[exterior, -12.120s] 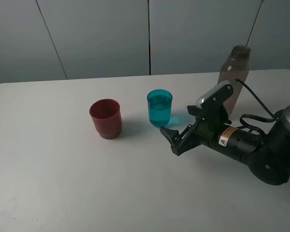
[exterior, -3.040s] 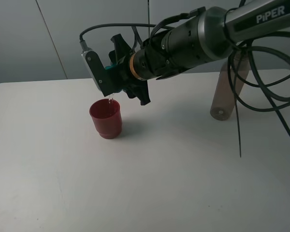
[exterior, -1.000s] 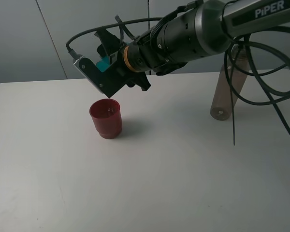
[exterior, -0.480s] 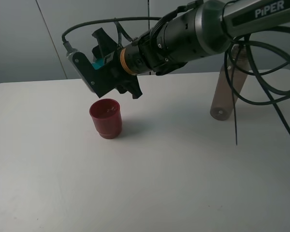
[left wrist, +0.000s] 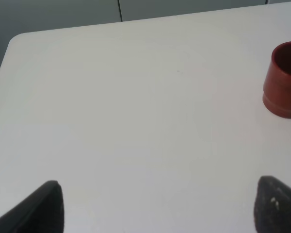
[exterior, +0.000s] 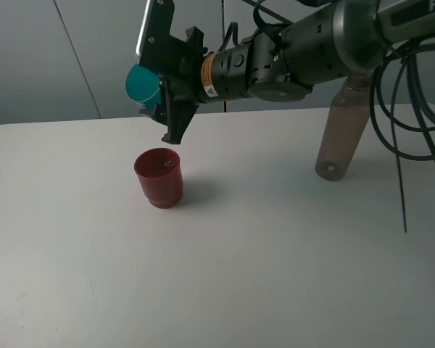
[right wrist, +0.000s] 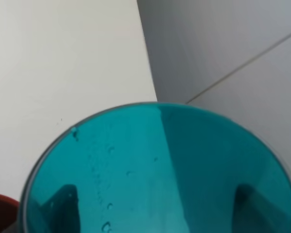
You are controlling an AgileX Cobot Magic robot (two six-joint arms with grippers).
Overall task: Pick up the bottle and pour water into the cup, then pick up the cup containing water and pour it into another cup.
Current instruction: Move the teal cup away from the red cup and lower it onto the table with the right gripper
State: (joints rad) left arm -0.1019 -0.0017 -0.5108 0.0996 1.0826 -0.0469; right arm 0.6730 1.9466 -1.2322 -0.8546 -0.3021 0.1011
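1 teal cup pinched in right pincer, tipped sideways, seemingly above red cup

A white, matte surface with a rounded far-left corner is seen, backed by grey wall panels. Two things are set directly on it. A red cup stands upright just below the right hand, slightly nearer the camera than the hand; droplets can be made out inside it, and a soft shadow is cast to its side. In the left wrist view the same cup is placed ahead of the left hand's fingers, well apart from them. A smoky bottle is stood well behind the right hand, along its arm, toward the surface's far right.
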